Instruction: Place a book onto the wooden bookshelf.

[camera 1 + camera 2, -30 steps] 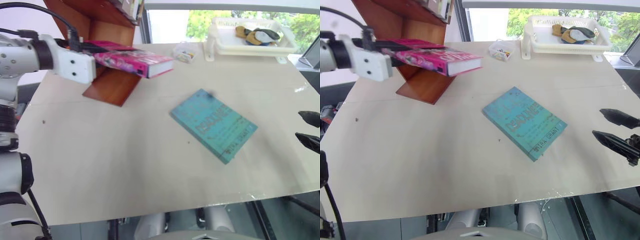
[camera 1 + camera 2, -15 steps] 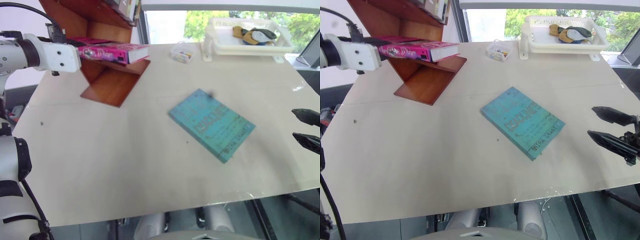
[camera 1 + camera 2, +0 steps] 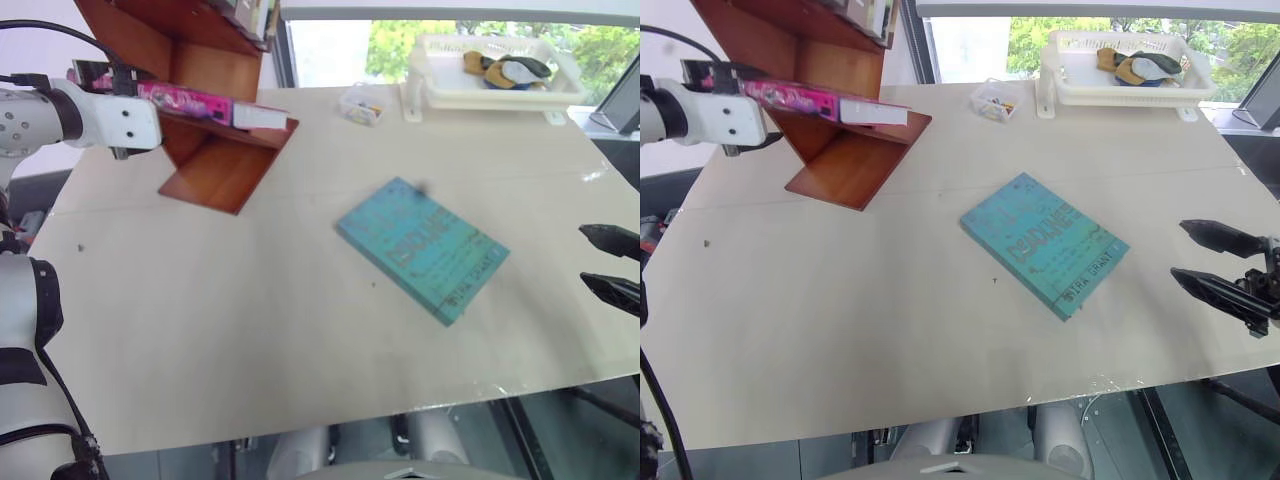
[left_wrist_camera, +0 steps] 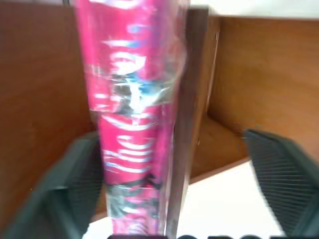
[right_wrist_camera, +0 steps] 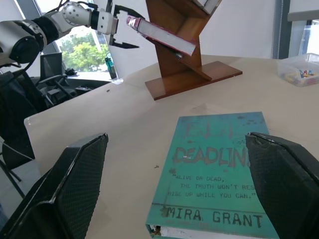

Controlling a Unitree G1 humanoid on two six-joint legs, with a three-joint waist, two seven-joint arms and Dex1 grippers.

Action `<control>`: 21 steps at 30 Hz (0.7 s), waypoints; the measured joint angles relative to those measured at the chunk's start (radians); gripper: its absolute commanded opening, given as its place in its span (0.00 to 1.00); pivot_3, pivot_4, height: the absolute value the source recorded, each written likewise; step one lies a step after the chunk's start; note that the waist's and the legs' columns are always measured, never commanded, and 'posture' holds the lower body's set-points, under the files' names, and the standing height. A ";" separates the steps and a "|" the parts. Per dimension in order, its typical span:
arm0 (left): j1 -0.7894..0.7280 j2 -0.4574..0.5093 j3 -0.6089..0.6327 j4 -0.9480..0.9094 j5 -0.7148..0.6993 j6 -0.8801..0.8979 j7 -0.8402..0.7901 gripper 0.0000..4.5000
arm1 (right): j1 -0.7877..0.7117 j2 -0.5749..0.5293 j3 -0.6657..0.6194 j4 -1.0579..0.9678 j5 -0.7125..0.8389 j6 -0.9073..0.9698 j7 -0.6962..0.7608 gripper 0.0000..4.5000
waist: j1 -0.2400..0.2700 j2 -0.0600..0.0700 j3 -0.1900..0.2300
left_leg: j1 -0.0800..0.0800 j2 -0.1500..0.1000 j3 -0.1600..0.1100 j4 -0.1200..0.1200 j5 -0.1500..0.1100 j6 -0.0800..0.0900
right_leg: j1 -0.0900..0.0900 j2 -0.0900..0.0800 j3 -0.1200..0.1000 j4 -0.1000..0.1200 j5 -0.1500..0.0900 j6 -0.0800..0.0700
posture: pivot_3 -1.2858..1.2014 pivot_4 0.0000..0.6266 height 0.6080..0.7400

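Observation:
The pink book (image 3: 190, 100) lies tilted on a slanting board of the wooden bookshelf (image 3: 215, 170) at the table's far left, its white page end pointing right. My left gripper (image 4: 172, 142) is open at the book's near end, with one finger on each side. The book's spine sits close to one finger (image 4: 75, 189) and well apart from the other. At the right edge of the table my right gripper (image 3: 1220, 265) hovers open with nothing between its fingers.
A teal book (image 3: 420, 250) lies flat in the middle of the table. A white tray (image 3: 480, 95) holding small items stands at the far right, with a small clear box (image 3: 365, 103) beside it. Several more books stand on the shelf's upper board (image 3: 250, 15).
The left arm carried the pink book leftward into the bookshelf and set it on the slanting board. The left gripper then opened. The right gripper stayed in place.

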 measured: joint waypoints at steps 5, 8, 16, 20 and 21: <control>-0.001 0.046 0.001 0.001 0.010 0.000 0.001 0.99 | 0.014 0.000 -0.010 0.000 -0.001 -0.001 0.000 1.00 | 0.000 -0.002 0.001 | -0.001 0.000 0.000 0.000 0.000 -0.001 | -0.001 0.000 0.000 0.000 0.000 0.000 | 0.52 0.24 1.00; 0.002 0.061 0.081 0.016 -0.085 0.021 -0.041 0.99 | 0.020 0.000 -0.016 0.000 -0.003 -0.003 0.001 1.00 | 0.001 -0.003 0.002 | -0.001 0.000 0.000 0.000 0.000 -0.001 | -0.001 0.000 0.000 0.000 0.000 0.000 | 0.52 0.24 1.00; 0.128 -0.011 0.505 -0.155 -0.703 0.412 -0.478 0.99 | -0.024 -0.012 0.002 0.053 -0.039 -0.016 0.025 1.00 | 0.007 -0.004 0.002 | 0.000 0.000 -0.001 0.004 0.002 -0.003 | 0.000 -0.001 -0.001 0.003 0.000 0.000 | 0.52 0.24 1.00; 0.536 -0.032 0.711 -0.582 -1.031 0.974 -0.550 0.99 | -0.057 -0.028 0.031 0.075 -0.049 -0.017 0.046 1.00 | -0.020 -0.001 0.000 | 0.000 0.001 -0.001 0.003 0.002 -0.004 | 0.000 -0.002 0.000 0.003 0.000 0.000 | 0.52 0.24 1.00; 0.687 -0.035 0.752 -0.709 -1.076 1.069 -0.547 0.99 | -0.059 -0.028 0.036 0.083 -0.053 -0.017 0.049 1.00 | -0.025 -0.001 0.000 | 0.000 0.001 -0.001 0.002 0.002 -0.004 | -0.001 -0.002 0.001 0.003 0.000 0.000 | 0.52 0.24 1.00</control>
